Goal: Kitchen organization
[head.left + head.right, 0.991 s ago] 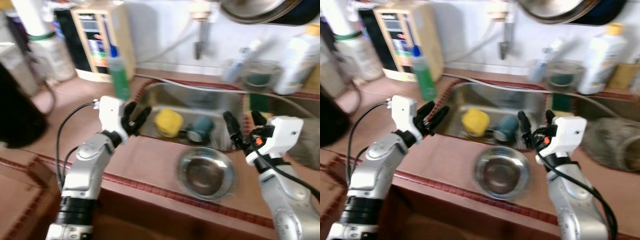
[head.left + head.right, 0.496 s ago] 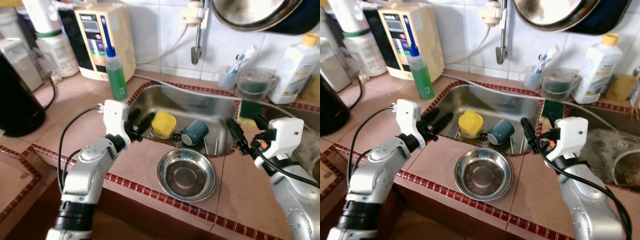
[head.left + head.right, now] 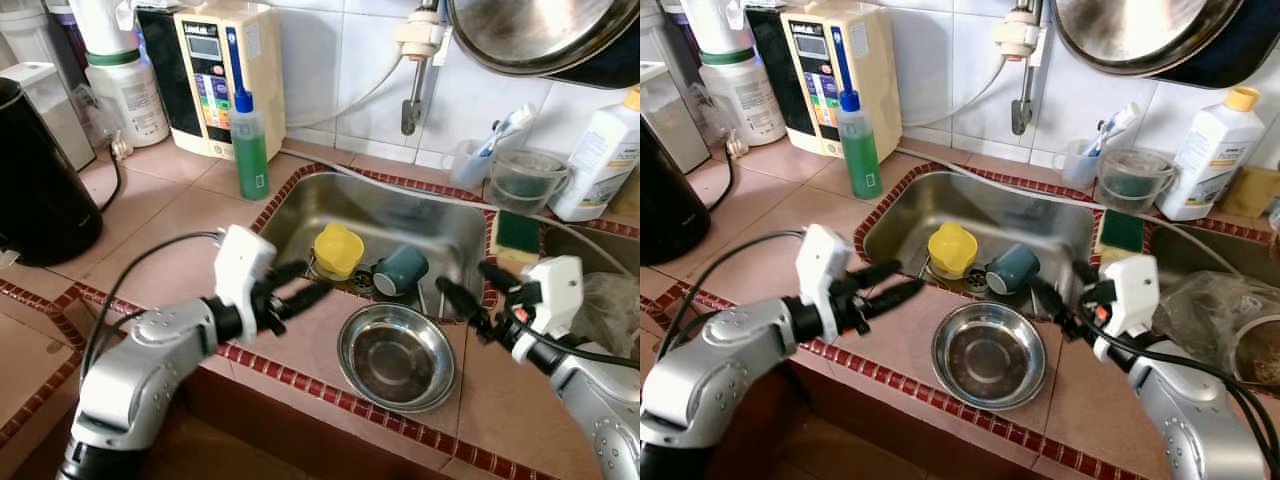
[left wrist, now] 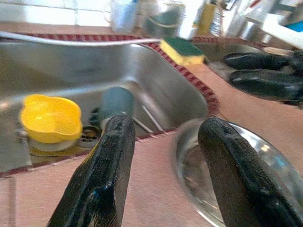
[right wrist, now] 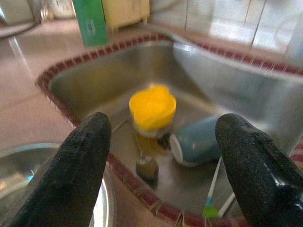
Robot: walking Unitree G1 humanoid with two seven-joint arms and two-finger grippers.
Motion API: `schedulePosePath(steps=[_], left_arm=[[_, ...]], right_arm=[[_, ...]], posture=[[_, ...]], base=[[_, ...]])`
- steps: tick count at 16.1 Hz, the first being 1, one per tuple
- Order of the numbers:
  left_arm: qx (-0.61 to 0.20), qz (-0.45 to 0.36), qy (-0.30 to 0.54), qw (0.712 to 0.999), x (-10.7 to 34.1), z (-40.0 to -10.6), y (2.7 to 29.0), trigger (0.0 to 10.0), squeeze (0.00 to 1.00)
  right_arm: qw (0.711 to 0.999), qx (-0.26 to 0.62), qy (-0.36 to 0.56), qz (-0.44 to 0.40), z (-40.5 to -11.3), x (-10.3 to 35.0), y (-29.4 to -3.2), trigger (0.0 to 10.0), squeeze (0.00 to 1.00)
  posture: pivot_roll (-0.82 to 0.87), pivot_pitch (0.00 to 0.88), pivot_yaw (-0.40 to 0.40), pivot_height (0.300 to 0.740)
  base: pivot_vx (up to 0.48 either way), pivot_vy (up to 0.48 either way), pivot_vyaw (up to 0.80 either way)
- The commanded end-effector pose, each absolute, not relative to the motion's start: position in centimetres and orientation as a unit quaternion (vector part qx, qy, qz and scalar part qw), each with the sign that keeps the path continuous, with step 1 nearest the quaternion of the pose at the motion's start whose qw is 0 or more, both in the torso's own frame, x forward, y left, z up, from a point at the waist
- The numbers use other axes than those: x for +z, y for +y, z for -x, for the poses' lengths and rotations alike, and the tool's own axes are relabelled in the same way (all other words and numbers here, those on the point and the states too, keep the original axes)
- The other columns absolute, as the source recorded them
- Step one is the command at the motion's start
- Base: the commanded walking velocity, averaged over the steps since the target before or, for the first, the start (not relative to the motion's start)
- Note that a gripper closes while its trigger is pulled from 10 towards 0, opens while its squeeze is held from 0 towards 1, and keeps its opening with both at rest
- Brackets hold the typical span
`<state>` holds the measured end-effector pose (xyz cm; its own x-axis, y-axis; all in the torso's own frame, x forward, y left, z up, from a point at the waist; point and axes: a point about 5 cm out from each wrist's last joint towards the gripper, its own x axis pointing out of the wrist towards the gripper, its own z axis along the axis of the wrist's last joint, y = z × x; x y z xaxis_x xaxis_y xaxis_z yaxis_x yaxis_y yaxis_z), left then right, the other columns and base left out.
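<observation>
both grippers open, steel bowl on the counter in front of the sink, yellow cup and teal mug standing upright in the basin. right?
Not quite. The teal mug lies on its side in the sink, as the left eye view shows. The rest holds: left gripper and right gripper are both open, the steel bowl sits on the counter in front of the sink, and the yellow cup is in the basin.

Two rounded, brushed-silver metal arms end in boxy white plastic wrist housings. A thin black cable loops from the left housing (image 3: 243,268) back along the forearm; black and orange wires show at the right housing (image 3: 553,293). Each carries two long, glossy black fingers (image 4: 102,179).
</observation>
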<state>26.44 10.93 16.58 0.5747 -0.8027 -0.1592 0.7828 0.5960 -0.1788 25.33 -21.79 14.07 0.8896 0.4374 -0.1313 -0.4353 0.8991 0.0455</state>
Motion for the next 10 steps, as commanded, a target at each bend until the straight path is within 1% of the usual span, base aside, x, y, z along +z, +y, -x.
schedulePosePath(steps=[1,3,5,6,9,10], left_arm=[[-0.468,0.039,0.113,0.876,16.9,-25.8,10.4,10.0,0.0],[-0.474,0.03,0.113,0.873,17.0,-25.5,10.2,10.0,0.0],[-0.458,-0.005,0.099,0.883,16.9,-25.6,10.1,10.0,0.0],[-0.463,-0.017,0.097,0.881,16.9,-25.4,9.9,10.0,0.0],[-0.463,-0.021,0.102,0.88,17.0,-25.3,9.7,10.0,0.0],[-0.463,-0.019,0.103,0.88,17.0,-25.3,9.6,10.0,0.0]], right_arm=[[0.969,0.234,0.084,0.0,-25.8,13.8,-22.1,10.0,0.0],[0.964,0.247,0.1,0.008,-26.1,13.3,-22.4,10.0,0.0],[0.953,0.278,0.119,0.013,-26.4,12.9,-22.3,10.0,0.0],[0.949,0.288,0.128,0.02,-26.6,12.7,-22.3,10.0,0.0],[0.921,0.358,0.154,0.018,-26.3,12.4,-21.7,10.0,0.0],[0.918,0.363,0.157,0.021,-26.3,12.3,-21.7,10.0,0.0]], posture=[[-0.12,0.0,-0.012,0.732],[-0.12,0.002,-0.017,0.732],[-0.11,0.009,-0.021,0.732],[-0.11,0.012,-0.023,0.732],[-0.1,0.022,-0.03,0.732],[-0.1,0.023,-0.032,0.732]], base=[[0.0,0.0,0.0],[0.0,0.0,0.0],[0.0,0.0,0.0],[0.0,0.0,0.0],[0.0,0.0,0.0],[0.0,0.0,0.0]])
